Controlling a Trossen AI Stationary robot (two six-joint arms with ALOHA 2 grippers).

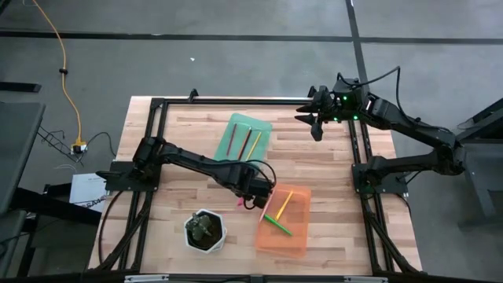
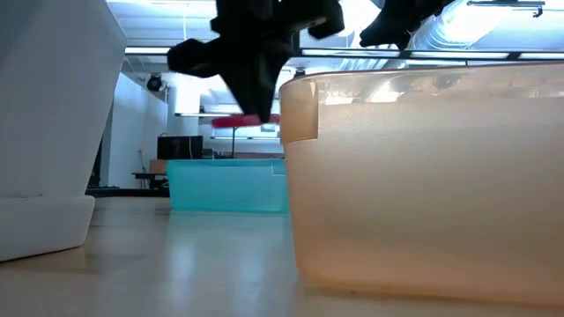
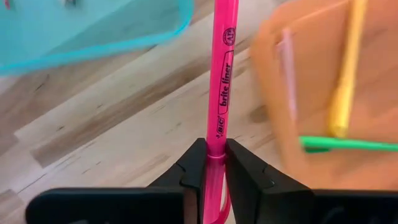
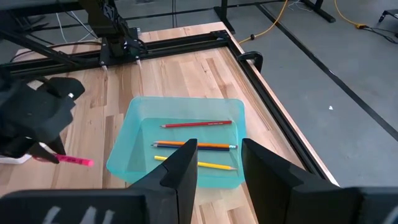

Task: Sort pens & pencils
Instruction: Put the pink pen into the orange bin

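Butcher-block planks form the tabletop (image 1: 330,169), framed by black rails and standing on a grey concrete floor. Near its middle, the left gripper (image 3: 211,163) clamps a pink highlighter (image 3: 221,81) between the green tray (image 1: 245,137) and the orange tray (image 1: 284,220). Four pencils (image 4: 198,145) lie in the green tray; yellow and green pens (image 1: 279,214) lie in the orange one. The right gripper (image 4: 217,157) hovers parted over the far edge. A potted plant (image 1: 205,229) stands near the front.

glossy pink plastic highlighter (image 3: 222,81); translucent plastic trays, green (image 1: 247,136), orange (image 1: 297,228); smooth wood table (image 1: 181,134).
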